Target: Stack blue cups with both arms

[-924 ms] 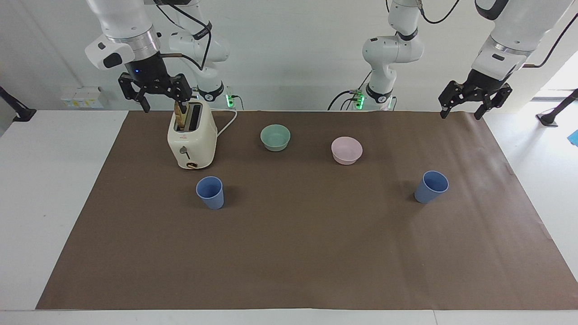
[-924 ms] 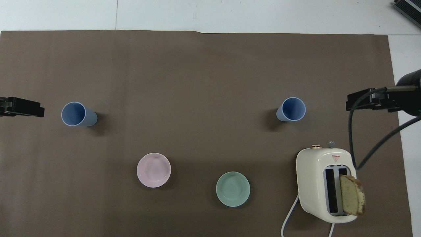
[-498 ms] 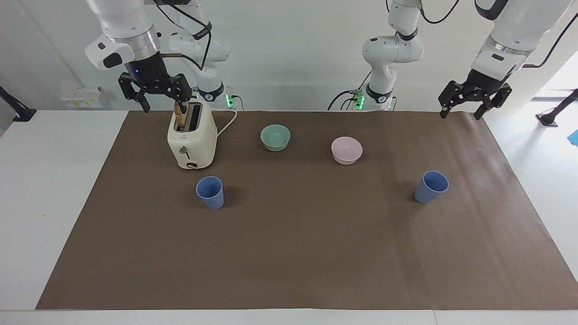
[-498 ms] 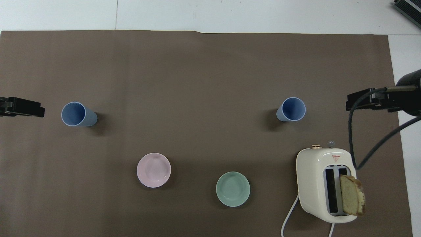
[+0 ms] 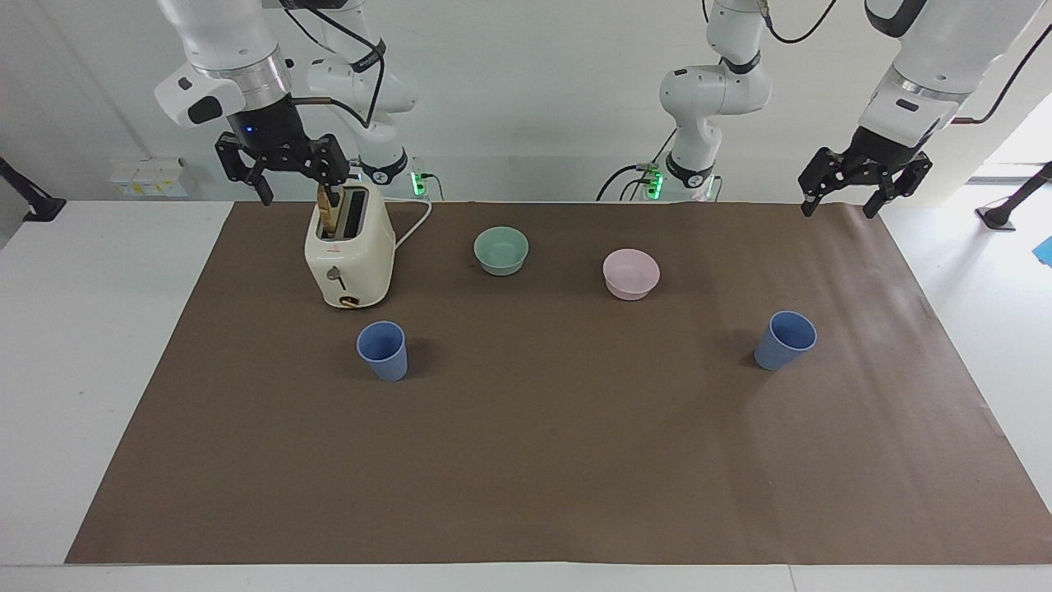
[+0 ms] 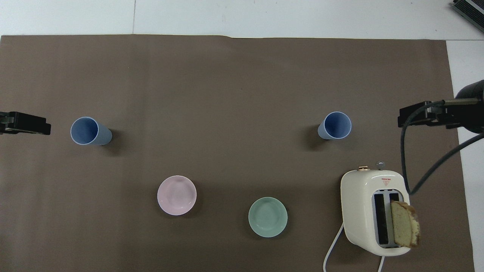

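You've got both blue cups [image 5: 383, 350] [image 5: 786, 339] upright, well apart, one toward each arm's end, while the left gripper [image 5: 851, 195] and right gripper [image 5: 293, 181] hang spread wide, holding nothing.

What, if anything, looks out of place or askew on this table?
Only one oddity: a bread slice sticks up, leaning, from the toaster. Both blue cups stand upright and apart; teal bowl and pink bowl look undisturbed.

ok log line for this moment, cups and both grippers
stage: not started | blue cups: upright, apart, on mat | left gripper: open, raised over mat edge | right gripper: open, raised by toaster
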